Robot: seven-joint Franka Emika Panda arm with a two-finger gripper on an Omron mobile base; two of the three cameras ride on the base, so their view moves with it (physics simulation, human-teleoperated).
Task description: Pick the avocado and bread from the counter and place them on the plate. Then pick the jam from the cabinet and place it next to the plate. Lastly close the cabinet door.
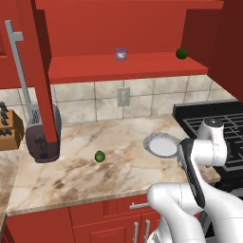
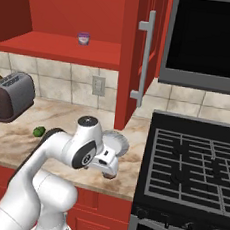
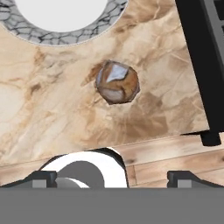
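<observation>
Gripper [image 3: 112, 178] spread wide, holding nothing, pointed down over the counter [image 1: 71, 175] near its front edge, just beside the stove [image 2: 192, 165]. Bread [image 3: 117, 82] lying on the counter below the hand, well above the 2 finger tips [image 3: 43, 178] in the hand view, apart from them and untouched. Plate [image 1: 151, 141] just beyond the bread, bare, fluted rim partly hidden behind the arm in both base views. Avocado [image 1: 99, 156] resting on the counter well left of the plate, near the toaster [image 1: 43, 135]. Jam [image 1: 121, 54] upright on the red shelf of the open cabinet [image 1: 128, 66], a darker green ball [image 1: 181, 53] further right on the same shelf. Cabinet door [image 2: 138, 54] swung open.
</observation>
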